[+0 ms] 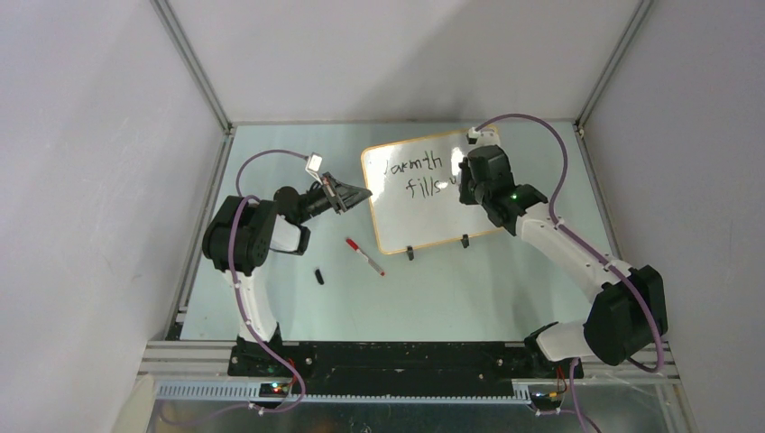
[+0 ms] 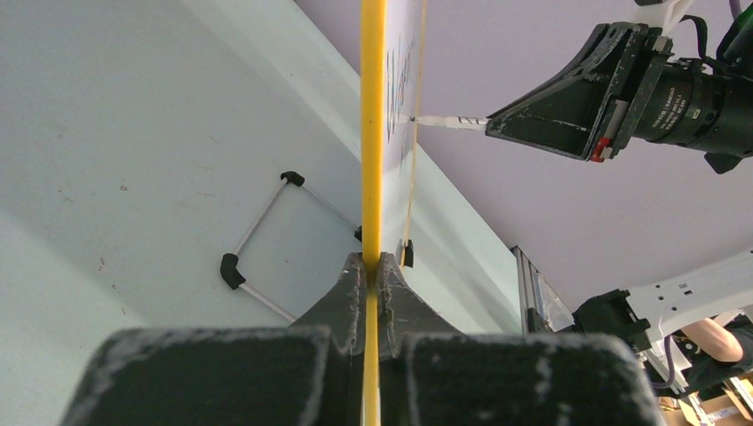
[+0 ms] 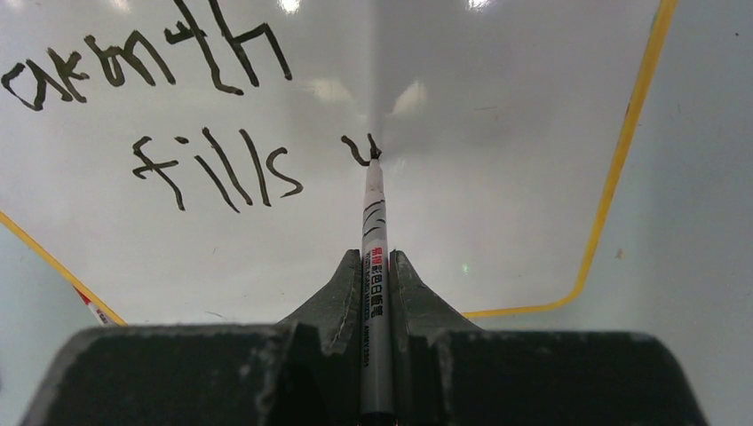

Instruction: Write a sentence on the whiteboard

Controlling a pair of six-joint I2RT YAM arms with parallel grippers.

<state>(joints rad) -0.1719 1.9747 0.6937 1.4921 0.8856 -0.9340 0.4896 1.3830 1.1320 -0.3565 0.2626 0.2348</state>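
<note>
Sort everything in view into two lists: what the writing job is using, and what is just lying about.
In use: whiteboard, clamped at its edge by the left gripper; black marker in the right gripper, tip on the board; the sentence, so far "Warmth fills" plus a started letter.
Lying about: red-capped marker on the table; small black piece near it, perhaps a cap.

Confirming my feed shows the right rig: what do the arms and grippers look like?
The left arm and right arm have white links, bulky black joint housings and a purple cable each. The left gripper and right gripper are matte black wedges with scuffed whitish edges. A green light glows on the right wrist.
</note>
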